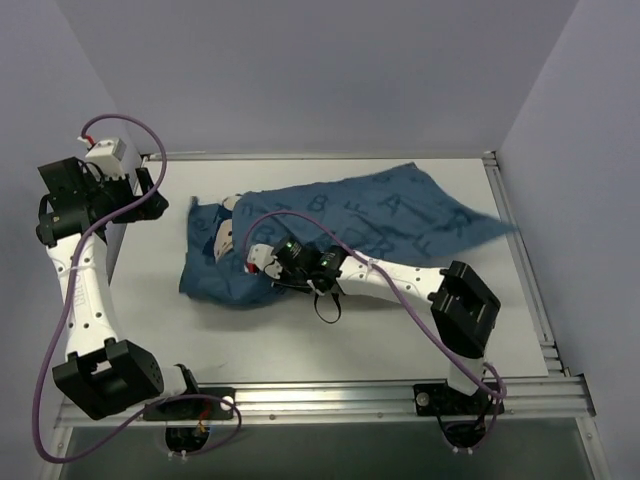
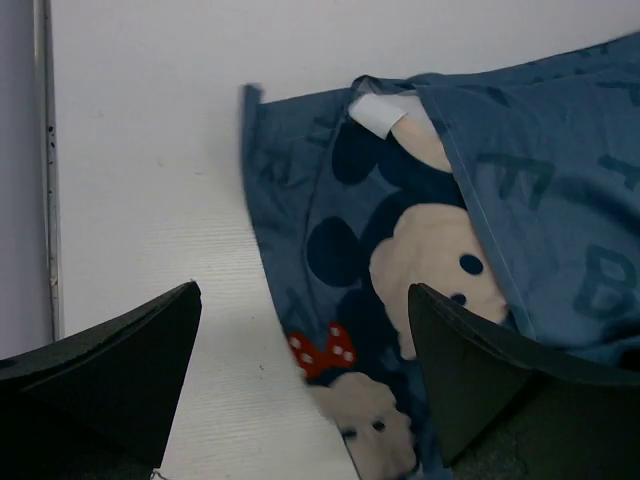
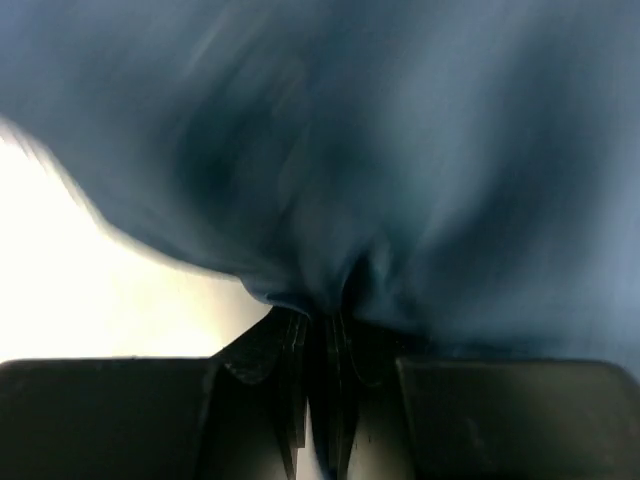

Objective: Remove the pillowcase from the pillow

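The pillowcase (image 1: 380, 225), dark blue with darker letters, lies spread across the table from left to far right. Its left part shows cartoon mouse faces and a red bow (image 2: 322, 350) in the left wrist view. My right gripper (image 1: 258, 262) reaches over the cloth to its near left part. It is shut there on a bunched fold of the pillowcase (image 3: 330, 200), with the jaws (image 3: 325, 325) pinched together. My left gripper (image 2: 303, 290) hangs open above the cloth's left edge, holding nothing; from above it sits at the far left (image 1: 152, 190). The pillow is hidden. A small white tab (image 2: 385, 112) peeks from a fold.
The white table (image 1: 300, 340) has metal rails along the near edge (image 1: 330, 400) and the right side (image 1: 515, 255). Pale walls close the back and both sides. Purple cables loop along each arm, and the right arm (image 1: 400, 280) lies across the cloth's near edge.
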`<state>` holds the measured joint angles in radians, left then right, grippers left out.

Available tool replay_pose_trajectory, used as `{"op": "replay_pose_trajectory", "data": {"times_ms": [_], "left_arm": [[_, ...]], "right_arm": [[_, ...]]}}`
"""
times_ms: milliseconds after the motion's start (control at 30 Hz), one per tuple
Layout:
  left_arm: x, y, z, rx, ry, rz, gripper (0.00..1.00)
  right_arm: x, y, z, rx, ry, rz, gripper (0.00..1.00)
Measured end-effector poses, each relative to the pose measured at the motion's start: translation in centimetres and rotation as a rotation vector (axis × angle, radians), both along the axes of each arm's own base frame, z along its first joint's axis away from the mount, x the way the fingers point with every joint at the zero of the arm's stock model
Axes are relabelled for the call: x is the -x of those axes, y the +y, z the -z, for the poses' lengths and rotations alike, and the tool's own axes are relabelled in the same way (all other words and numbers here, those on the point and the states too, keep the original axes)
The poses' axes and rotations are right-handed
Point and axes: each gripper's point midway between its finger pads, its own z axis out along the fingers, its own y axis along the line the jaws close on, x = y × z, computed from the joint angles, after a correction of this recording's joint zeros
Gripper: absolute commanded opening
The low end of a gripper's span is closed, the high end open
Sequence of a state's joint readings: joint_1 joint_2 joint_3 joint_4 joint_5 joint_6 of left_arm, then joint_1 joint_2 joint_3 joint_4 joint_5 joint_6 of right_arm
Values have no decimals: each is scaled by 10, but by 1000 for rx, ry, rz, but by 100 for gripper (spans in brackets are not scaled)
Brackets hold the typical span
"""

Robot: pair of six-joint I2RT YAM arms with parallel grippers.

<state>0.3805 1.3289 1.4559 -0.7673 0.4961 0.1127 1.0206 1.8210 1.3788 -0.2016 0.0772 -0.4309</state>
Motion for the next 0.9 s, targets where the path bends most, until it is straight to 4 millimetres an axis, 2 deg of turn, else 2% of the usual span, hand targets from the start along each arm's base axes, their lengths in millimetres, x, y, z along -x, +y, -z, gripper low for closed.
{"op": "replay_pose_trajectory", "data": {"times_ms": [67, 100, 200, 267, 333, 467, 533, 600, 700, 767, 833, 900], "left_arm": [[0, 0, -1, -4, -4, -1, 94], [1, 0, -1, -6, -4, 1, 94], [0, -3, 1, -15, -3, 22, 94], [1, -10, 7, -33, 8, 54, 94], [3, -28, 22, -68, 42, 122, 94], [15, -76, 63, -152, 132, 309, 94], [26, -91, 83, -174, 184, 380, 94], [28, -93, 92, -188, 212, 399, 94], [21, -92, 101, -202, 235, 405, 94], [12, -95, 109, -205, 255, 415, 94], [-1, -98, 118, -204, 277, 426, 94], [-19, -104, 128, -202, 297, 443, 94]], "right_arm": [[8, -19, 18, 49, 28, 14, 8], [6, -30, 19, 59, 23, 37, 27], [-1, -45, 5, 27, 8, 96, 57], [-2, -50, -10, -8, -8, 119, 62], [-3, -52, -27, -56, -26, 138, 65], [0, -55, -65, -170, -46, 157, 70], [2, -57, -84, -248, -26, 163, 79], [-5, -75, -111, -356, -22, 213, 90], [-27, -114, -139, -505, -28, 372, 91], [-49, -146, -149, -597, -25, 512, 90], [-75, -184, -146, -660, -15, 682, 89], [-98, -220, -128, -688, 19, 855, 88]]}}
